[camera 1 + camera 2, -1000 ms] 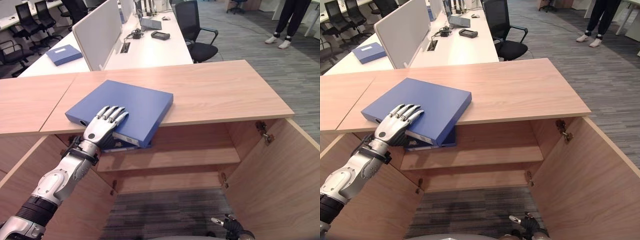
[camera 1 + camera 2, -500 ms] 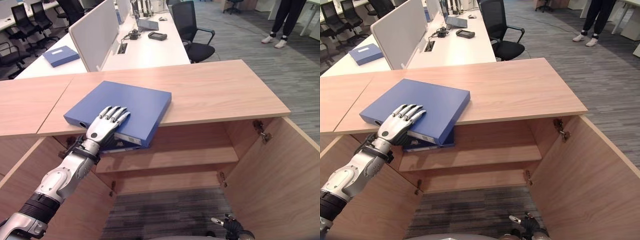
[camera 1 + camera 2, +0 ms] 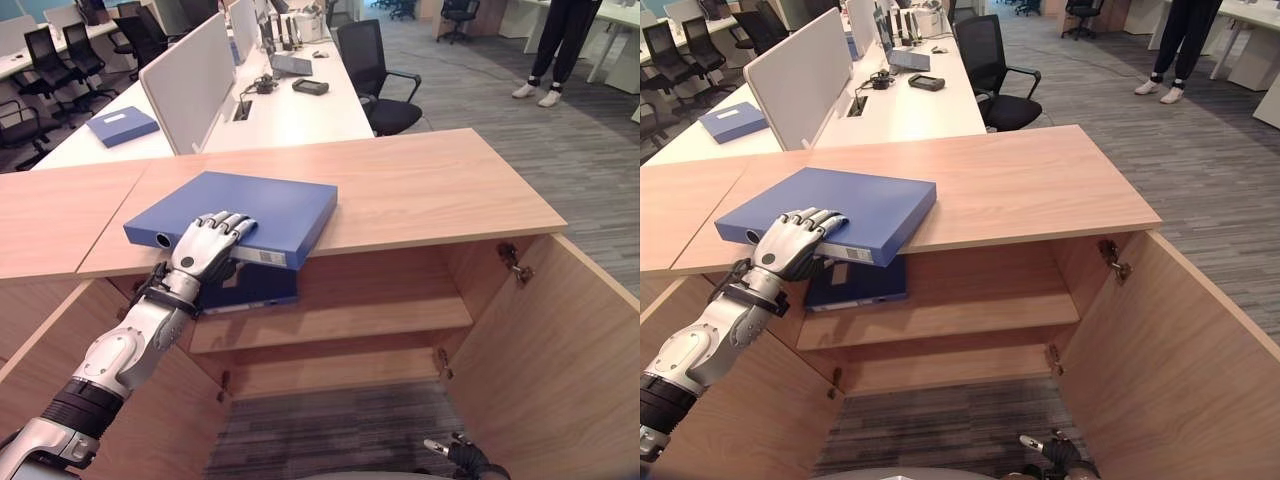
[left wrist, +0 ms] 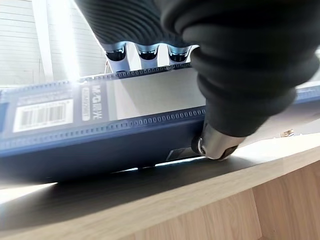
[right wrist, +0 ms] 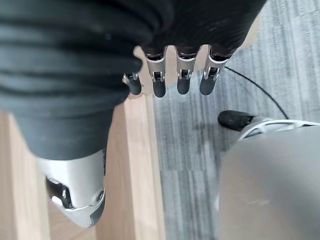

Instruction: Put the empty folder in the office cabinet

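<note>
Where half a second ago the left hand point(image 3: 208, 250) lay flat on the cover with its fingers stretched out, it now sits at the near edge of the blue folder point(image 3: 250, 208), fingers curled over the top and the thumb underneath against the spine side, as the left wrist view shows. So the hand has gone from resting to grasping. The folder itself lies on the cabinet top point(image 3: 420, 190), its near corner hanging just over the front edge above the open cabinet. I'd judge that the grip is the start of lifting or sliding it off the top and down to a shelf point(image 3: 340, 320); nothing has gone inside yet.

A second blue folder point(image 3: 858, 283) already lies flat on the upper shelf right below the overhanging corner, and the hand and the top folder cover part of it, so how far it reaches back is hard to say. Whether the held folder is empty can't be told from outside. The right hand point(image 5: 170, 80) hangs low near the floor, fingers straight and relaxed, holding nothing. The cabinet's lower shelf is mostly out of sight behind the upper one. A person's legs point(image 3: 560, 45) stand far off across the room, cut off at the top.
</note>
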Tool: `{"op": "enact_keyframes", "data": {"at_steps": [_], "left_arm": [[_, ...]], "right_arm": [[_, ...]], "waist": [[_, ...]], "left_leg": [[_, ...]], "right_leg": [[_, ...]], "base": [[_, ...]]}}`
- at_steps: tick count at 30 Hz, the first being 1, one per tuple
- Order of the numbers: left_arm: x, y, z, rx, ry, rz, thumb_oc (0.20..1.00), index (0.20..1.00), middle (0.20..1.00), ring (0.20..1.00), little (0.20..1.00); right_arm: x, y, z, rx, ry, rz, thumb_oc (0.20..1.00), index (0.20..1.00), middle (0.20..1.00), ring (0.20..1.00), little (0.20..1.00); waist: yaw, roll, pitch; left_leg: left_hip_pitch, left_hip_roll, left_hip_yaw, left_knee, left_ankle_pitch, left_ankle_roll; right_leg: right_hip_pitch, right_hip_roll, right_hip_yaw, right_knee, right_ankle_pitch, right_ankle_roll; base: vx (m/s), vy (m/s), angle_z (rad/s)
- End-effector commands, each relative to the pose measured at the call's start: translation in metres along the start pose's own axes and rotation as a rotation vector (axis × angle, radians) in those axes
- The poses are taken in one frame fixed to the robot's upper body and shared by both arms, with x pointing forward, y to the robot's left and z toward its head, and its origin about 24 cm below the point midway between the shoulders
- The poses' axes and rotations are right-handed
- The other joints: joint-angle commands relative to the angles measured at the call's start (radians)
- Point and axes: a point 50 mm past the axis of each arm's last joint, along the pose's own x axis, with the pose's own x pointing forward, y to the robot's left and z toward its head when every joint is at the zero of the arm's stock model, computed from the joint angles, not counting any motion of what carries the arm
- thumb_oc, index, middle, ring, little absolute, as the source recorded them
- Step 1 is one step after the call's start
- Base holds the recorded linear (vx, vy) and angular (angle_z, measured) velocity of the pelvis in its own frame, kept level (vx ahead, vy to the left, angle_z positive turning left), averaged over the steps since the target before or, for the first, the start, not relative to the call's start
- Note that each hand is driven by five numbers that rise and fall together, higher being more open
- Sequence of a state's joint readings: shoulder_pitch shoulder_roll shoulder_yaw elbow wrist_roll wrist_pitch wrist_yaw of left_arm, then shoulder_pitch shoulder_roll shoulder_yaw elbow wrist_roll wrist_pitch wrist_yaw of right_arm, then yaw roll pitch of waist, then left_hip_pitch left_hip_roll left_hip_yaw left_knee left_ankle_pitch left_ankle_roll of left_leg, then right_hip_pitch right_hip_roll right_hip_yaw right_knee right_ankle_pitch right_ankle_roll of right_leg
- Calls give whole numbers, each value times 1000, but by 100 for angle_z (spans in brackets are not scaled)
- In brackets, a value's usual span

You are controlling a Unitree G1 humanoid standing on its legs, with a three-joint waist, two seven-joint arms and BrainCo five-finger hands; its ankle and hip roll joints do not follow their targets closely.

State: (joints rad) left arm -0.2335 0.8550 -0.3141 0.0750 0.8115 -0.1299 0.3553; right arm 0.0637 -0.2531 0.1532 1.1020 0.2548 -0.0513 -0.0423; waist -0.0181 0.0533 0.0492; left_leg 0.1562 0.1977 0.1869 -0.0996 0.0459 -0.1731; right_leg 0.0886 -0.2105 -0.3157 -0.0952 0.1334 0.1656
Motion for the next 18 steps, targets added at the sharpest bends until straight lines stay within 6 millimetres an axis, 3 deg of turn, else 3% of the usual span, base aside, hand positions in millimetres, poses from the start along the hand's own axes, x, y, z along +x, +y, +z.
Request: {"op": "enact_keyframes", "data": {"at_steps": [1, 12, 18], "left_arm": [[17, 13, -10, 34, 19, 30, 200, 200, 200, 200, 200], [15, 15, -13, 44, 30, 36, 200, 200, 200, 200, 200], [14, 36, -16, 34, 33, 123, 200, 200, 200, 200, 200]], "right_arm": [[7, 12, 33, 28, -78, 20, 1000, 1000, 1000, 1000, 1000], [7, 12, 32, 27, -74, 17, 1000, 1000, 1000, 1000, 1000], [7, 12, 31, 36, -71, 14, 1000, 1000, 1000, 1000, 1000]], "waist": [[5, -6, 71], [9, -5, 68], [17, -2, 66]], "left_leg": [[30, 0, -52, 12, -77, -8], [30, 1, -56, 12, -75, -9], [28, 1, -61, 12, -74, -10]], "right_leg": [[79, -3, -21, 11, -118, 58], [84, -1, -24, 11, -123, 56], [87, -2, -29, 11, -124, 55]], "base": [[0, 0, 0], [0, 0, 0], [0, 0, 0]]}}
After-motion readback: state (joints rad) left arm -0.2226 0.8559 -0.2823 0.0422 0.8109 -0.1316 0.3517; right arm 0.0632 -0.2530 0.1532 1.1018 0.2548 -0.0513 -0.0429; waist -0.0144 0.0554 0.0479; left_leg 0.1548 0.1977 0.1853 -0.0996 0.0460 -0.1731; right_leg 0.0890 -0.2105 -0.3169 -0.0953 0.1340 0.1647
